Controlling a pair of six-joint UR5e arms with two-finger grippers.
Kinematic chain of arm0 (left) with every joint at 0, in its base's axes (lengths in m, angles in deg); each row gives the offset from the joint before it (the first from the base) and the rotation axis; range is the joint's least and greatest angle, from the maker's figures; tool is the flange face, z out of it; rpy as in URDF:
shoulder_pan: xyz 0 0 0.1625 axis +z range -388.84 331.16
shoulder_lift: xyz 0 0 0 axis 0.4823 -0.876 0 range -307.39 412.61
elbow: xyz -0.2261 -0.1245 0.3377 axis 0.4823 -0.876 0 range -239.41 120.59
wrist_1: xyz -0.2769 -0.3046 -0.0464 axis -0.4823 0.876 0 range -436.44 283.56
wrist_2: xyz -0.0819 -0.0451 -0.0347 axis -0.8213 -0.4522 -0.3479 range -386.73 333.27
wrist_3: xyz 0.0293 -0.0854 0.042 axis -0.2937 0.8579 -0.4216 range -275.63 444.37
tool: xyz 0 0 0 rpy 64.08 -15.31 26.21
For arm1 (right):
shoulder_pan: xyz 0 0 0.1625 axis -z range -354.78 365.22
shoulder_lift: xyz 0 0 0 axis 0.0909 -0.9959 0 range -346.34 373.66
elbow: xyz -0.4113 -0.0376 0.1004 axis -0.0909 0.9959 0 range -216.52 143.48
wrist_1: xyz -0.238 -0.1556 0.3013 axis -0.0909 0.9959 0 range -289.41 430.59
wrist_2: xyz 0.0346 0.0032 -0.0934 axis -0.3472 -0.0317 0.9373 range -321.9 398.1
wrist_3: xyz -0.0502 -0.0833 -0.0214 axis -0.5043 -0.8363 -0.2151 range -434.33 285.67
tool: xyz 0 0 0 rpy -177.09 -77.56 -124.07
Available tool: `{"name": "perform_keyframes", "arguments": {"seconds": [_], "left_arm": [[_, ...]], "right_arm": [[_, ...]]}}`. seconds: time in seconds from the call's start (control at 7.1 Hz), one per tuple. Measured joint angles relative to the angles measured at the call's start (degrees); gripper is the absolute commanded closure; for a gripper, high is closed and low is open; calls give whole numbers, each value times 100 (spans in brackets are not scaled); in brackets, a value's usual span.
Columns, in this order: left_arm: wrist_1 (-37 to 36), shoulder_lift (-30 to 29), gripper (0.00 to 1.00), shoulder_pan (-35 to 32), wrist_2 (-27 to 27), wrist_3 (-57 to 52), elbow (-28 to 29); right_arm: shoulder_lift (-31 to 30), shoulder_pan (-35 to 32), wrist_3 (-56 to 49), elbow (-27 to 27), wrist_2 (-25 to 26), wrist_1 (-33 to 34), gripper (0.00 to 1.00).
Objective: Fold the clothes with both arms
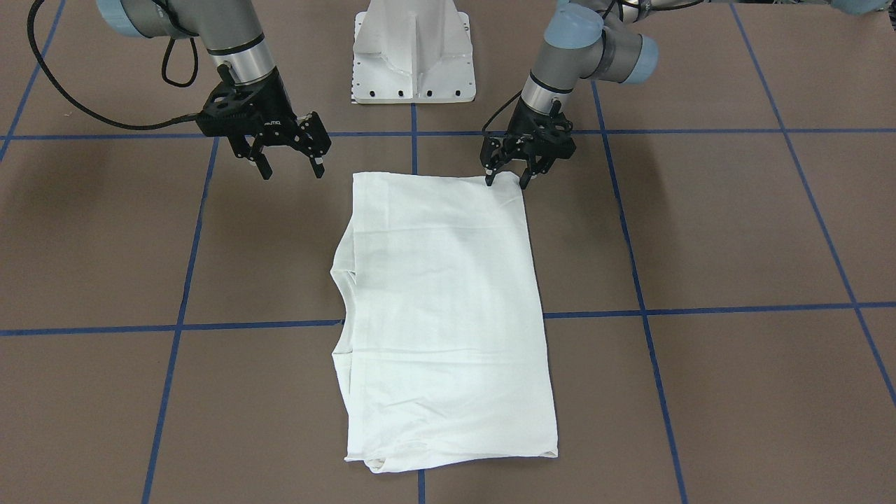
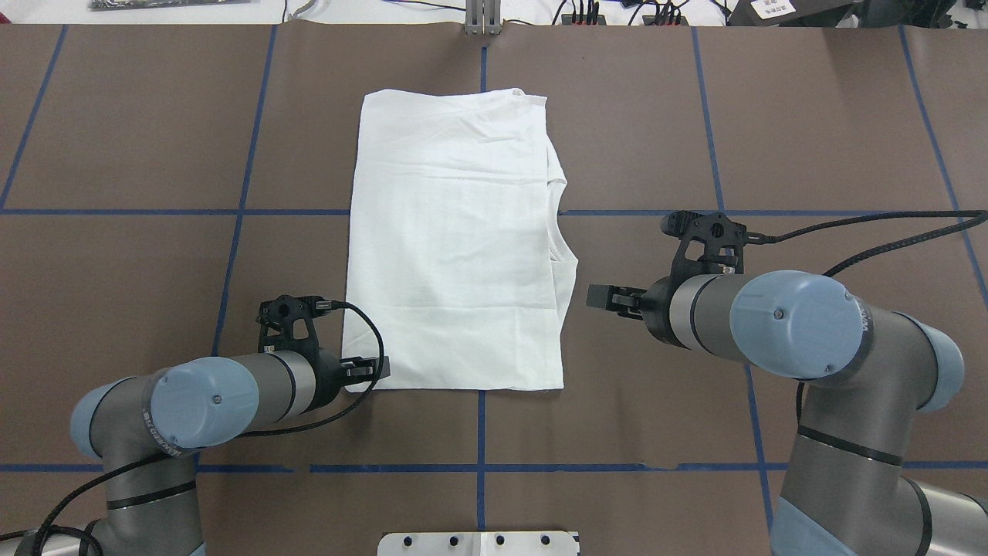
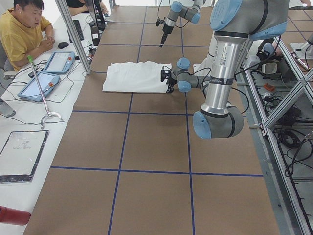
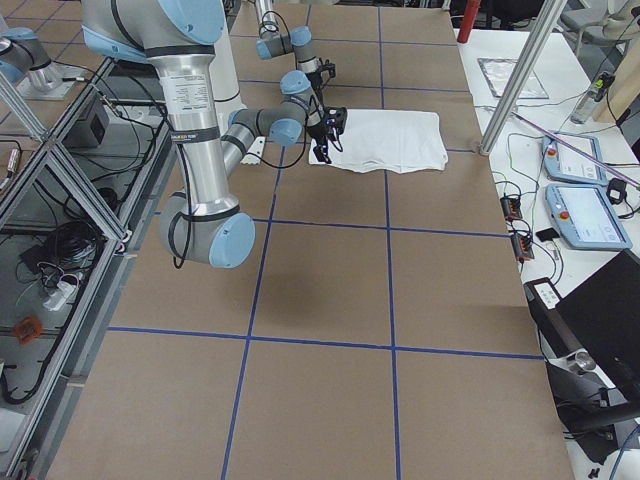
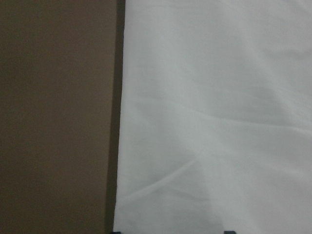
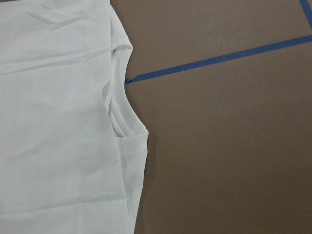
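The white T-shirt [image 1: 441,294] lies flat on the brown table, folded into a long rectangle, plain side up; no printed text shows. Its round collar [image 2: 557,232] is on the edge towards my right arm, and also shows in the right wrist view [image 6: 119,112]. My left gripper [image 1: 505,179] is down at the shirt's near corner on my left [image 2: 363,382], fingers apart, tips on or astride the cloth edge. The left wrist view shows that shirt edge [image 5: 209,122]. My right gripper [image 1: 292,171] is open and empty, above the table beside the collar edge, apart from the shirt.
The white pedestal base [image 1: 413,56] stands at the table's near edge between the arms. Blue tape lines [image 1: 245,325] cross the table. An operator [image 3: 24,29] sits at a side desk with tablets [image 3: 39,85]. Metal frame posts [image 3: 73,34] stand at the table's near and far sides.
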Motion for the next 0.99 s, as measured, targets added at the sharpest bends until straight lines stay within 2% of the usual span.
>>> {"name": "perform_keyframes", "arguments": {"seconds": [0.14, 0.28, 0.42, 0.56, 0.7, 0.99], "left_arm": [[-7, 17, 24, -4, -2, -12, 3], [-9, 26, 29, -6, -3, -22, 3], [-10, 29, 54, -1, -3, -29, 3], [-10, 34, 86, 5, -3, -32, 3], [-10, 38, 100, 7, -3, -33, 4], [-10, 36, 100, 9, -3, -34, -11]], "right_arm": [[0, 0, 2, 3, 6, 7, 0], [-1, 8, 3, 6, 11, 12, 0], [-1, 12, 3, 12, 13, 14, 0], [-1, 15, 3, 22, 14, 15, 0], [-1, 17, 3, 33, 14, 18, 0], [-3, 36, 19, 36, 53, 26, 0]]}}
